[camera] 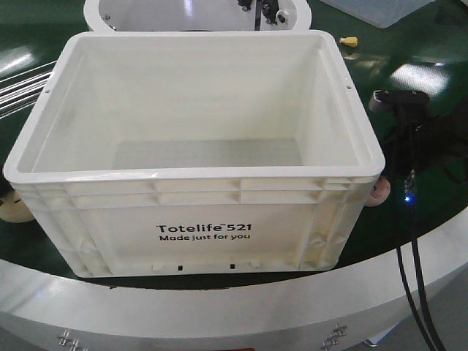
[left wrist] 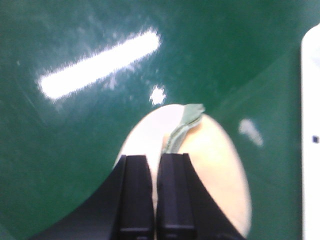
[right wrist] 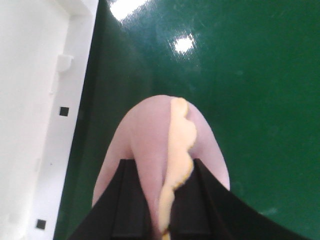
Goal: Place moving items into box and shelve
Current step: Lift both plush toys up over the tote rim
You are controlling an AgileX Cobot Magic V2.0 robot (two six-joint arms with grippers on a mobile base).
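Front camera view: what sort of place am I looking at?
Probably a robotics test lab mocked up as a packing line: a white Totelife 521 tote sits on a glossy green round table with a metal rim, black cables hanging alongside.

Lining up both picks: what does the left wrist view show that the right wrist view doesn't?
Only left wrist: the pale yellow-tan lump with a green strip, under the left gripper, whose fingers are nearly together. Only right wrist: the pinkish lump with a yellow strip, the right gripper straddling it; grip unclear. Both: the green surface and the white box's wall.
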